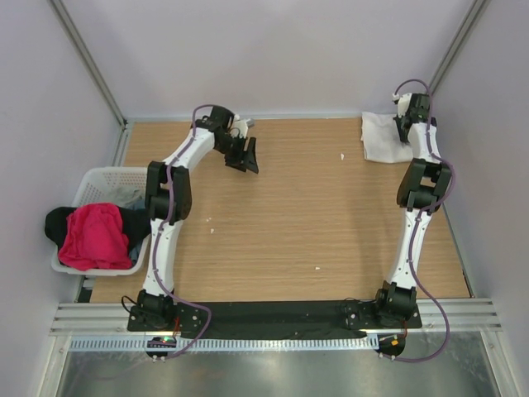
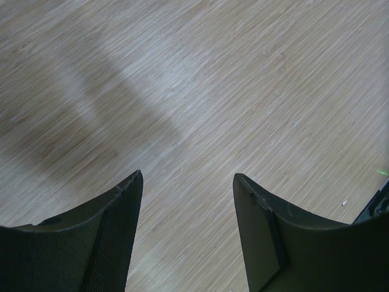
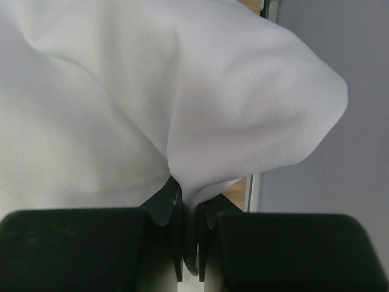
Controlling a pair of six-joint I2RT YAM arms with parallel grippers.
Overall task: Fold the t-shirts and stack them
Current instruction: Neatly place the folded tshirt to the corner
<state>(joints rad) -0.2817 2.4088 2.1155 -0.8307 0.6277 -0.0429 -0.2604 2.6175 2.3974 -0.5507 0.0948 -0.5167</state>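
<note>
A white t-shirt (image 1: pixel 380 139) lies folded at the table's far right corner. My right gripper (image 1: pixel 405 126) is shut on a fold of it; in the right wrist view the white cloth (image 3: pixel 182 91) bulges up out of the closed jaws at my right gripper (image 3: pixel 188 201). A pink-red t-shirt (image 1: pixel 97 236) and a black t-shirt (image 1: pixel 59 223) lie heaped in the basket at the left. My left gripper (image 1: pixel 245 157) is open and empty over bare wood at the far centre-left; in the left wrist view my left gripper (image 2: pixel 187 177) shows only table between its fingers.
A white lattice basket (image 1: pixel 103 178) stands at the table's left edge. Grey walls close in the back and both sides. A black strip with the arm bases (image 1: pixel 273 318) runs along the near edge. Small white specks (image 1: pixel 317 267) lie on the wood.
</note>
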